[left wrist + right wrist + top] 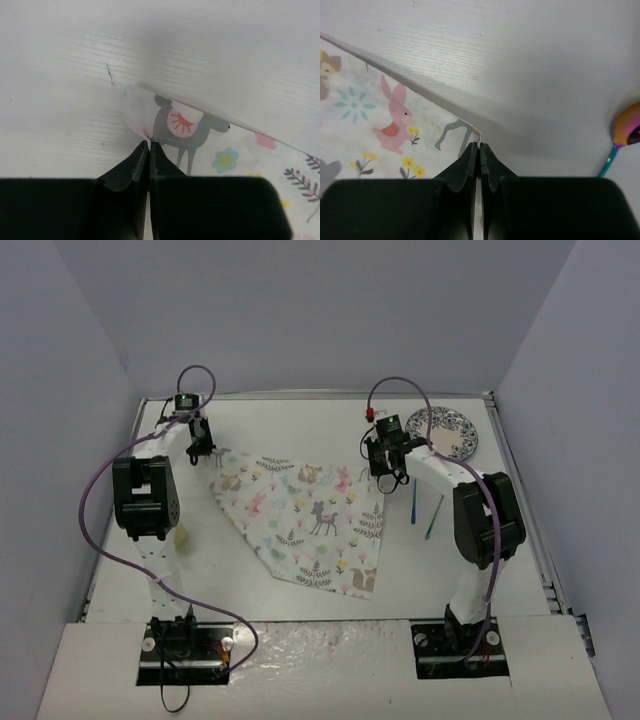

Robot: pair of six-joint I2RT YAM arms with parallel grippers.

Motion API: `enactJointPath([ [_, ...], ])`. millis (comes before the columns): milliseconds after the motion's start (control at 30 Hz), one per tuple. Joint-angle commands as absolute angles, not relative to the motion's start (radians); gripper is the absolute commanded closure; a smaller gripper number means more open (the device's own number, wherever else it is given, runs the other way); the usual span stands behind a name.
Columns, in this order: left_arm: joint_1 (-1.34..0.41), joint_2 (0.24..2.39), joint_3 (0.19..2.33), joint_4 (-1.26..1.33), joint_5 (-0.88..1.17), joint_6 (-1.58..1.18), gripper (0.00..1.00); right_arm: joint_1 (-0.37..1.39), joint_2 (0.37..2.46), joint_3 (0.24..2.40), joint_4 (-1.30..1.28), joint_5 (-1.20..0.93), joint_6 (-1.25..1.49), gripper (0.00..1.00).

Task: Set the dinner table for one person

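The white dinner table (300,425) carries an animal-and-leaf printed cloth (300,515), spread out in an uneven four-sided shape. My left gripper (205,448) is shut on the cloth's far left corner (137,117), its tips pinching the fabric (149,143). My right gripper (382,472) is shut on the cloth's far right corner (470,135), pinched between the tips (480,146). A patterned plate (443,432) lies at the far right. Two slim utensils, a blue one (414,502) and a green one (433,517), lie right of the cloth.
An iridescent spoon bowl (626,131) shows at the right edge of the right wrist view. A small pale yellow object (182,535) lies by the left arm. Grey walls enclose the table on three sides.
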State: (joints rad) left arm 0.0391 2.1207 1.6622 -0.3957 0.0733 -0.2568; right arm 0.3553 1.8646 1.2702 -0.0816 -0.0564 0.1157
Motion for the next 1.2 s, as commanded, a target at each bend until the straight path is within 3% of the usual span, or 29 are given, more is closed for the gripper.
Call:
enactJointPath([
  [0, 0.041, 1.811, 1.691, -0.296, 0.1, -0.18, 1.0, 0.365, 1.589, 1.278, -0.069, 0.055, 0.135, 1.0],
  [400, 0.043, 1.395, 1.628, -0.265, 0.042, -0.147, 1.0, 0.376, 1.108, 1.163, -0.084, 0.112, 0.14, 1.0],
  [700, 0.043, 1.209, 1.629, -0.359, -0.049, -0.036, 1.0, 0.384, 0.904, 1.114, -0.09, -0.129, 0.143, 1.0],
  [900, 0.043, 1.28, 1.648, -0.365, -0.066, 0.038, 1.0, 0.387, 0.918, 1.1, -0.1, -0.187, 0.202, 1.0],
  [1167, 0.04, 1.66, 1.707, -0.272, -0.028, 0.035, 1.0, 0.387, 1.128, 1.004, -0.087, 0.088, 0.328, 1.0],
])
